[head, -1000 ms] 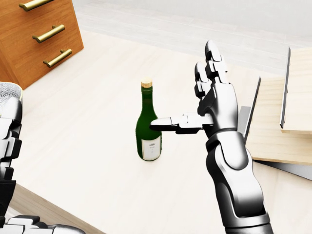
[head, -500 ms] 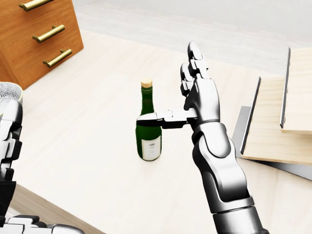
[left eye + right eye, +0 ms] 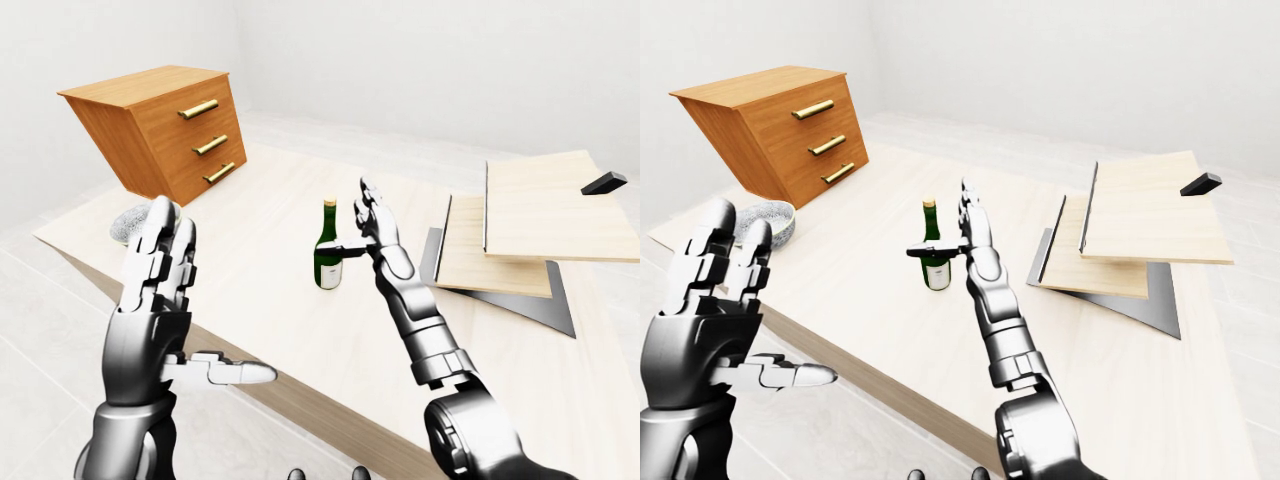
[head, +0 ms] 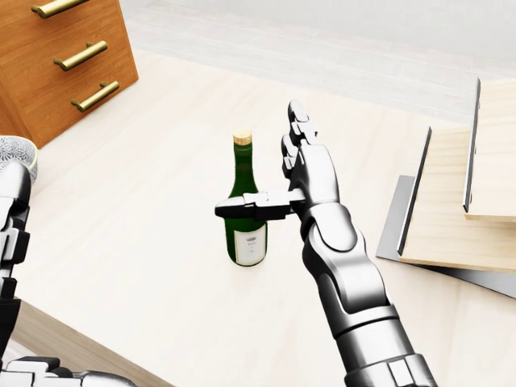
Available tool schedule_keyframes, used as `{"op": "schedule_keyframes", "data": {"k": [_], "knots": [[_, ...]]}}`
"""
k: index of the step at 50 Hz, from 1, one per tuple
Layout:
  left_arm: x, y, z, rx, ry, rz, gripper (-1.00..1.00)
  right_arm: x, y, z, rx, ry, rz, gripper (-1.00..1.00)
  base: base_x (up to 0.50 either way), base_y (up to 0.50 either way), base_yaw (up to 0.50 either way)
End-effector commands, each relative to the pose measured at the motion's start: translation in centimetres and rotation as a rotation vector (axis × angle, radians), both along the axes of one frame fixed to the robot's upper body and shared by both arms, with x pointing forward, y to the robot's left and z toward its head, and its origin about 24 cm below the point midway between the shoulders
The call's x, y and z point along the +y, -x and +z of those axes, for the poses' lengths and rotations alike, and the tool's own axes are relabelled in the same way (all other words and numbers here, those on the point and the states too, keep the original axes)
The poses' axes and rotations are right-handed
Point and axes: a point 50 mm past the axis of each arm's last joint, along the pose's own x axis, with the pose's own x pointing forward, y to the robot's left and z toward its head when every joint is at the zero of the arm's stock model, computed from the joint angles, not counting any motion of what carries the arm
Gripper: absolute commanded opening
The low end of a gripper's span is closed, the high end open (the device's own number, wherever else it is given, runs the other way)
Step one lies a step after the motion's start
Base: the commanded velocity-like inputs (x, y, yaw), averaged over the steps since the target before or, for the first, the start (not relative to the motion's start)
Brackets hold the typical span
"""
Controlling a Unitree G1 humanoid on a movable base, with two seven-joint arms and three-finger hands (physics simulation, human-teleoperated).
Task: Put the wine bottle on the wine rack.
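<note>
One wine bottle (image 4: 246,208) stood upright on the table (image 4: 161,185), just left of the right hand (image 4: 305,173), whose fingers were spread straight up and thumb crossed the bottle's body, not yet closed round it. A sound grasp likely needed the palm closer and fingers wrapping low on the body. The left hand (image 3: 160,290) hung open, well apart. One wine rack (image 3: 520,225), one drawer chest (image 3: 165,130) and one bowl (image 3: 765,220) were there.
</note>
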Motion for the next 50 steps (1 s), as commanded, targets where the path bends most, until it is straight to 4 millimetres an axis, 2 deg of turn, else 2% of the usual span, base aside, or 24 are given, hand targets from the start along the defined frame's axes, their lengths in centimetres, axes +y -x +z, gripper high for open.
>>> {"op": "schedule_keyframes", "data": {"k": [1,10,33,50], "knots": [[0.0,0.1,0.3,-0.016,-0.004,0.002,1.0,0.6,-0.6,-0.8,0.058,0.013,0.016,1.0,0.0,0.0,0.0],[0.0,0.2,0.3,-0.017,-0.004,0.001,1.0,1.1,-1.0,-2.0,0.131,0.042,0.033,1.0,0.0,0.0,0.0],[0.3,0.1,0.2,-0.012,0.003,0.006,1.0,1.8,-1.7,-2.7,0.185,0.157,0.041,1.0,0.0,0.0,0.0],[0.2,0.0,-0.1,0.005,0.008,0.003,1.0,1.9,-2.1,-1.5,0.143,0.182,0.037,1.0,0.0,0.0,0.0]]}}
